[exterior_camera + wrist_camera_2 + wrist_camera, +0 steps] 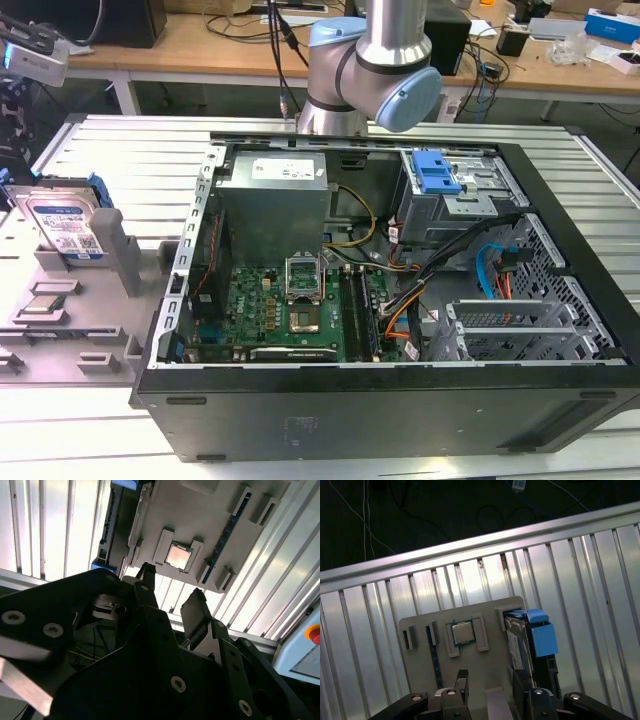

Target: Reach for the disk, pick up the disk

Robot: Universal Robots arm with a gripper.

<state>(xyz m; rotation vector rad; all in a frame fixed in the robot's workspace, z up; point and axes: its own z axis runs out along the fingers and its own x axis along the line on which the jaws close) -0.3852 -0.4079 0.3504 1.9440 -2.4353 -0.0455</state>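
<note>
In the exterior view we see the disk (65, 225) standing on edge in a grey fixture plate (60, 330) on the slatted metal table (110, 150), at the exterior view's left and apart from the open computer case (380, 300). Its white-and-blue label faces the camera, and the blue bracket runs along its edges. The arm (365, 70) rises behind the case.

In the second wrist view the gripper (169, 587) hangs above the fixture plate with its two black fingers (145, 575) spread apart and nothing between them. Beyond the fingertips a square processor chip (177, 556) lies in its recess. The disk, seen edge-on, stands on one side of the chip, and a memory strip (225, 540) lies in a slot on the other.

In the first wrist view the disk (520, 640) again stands upright in its slot, blue bracket outward, just beside the chip (462, 632). The released fingers sit over the plate, one of them near the disk. We cannot tell whether it touches.
</note>
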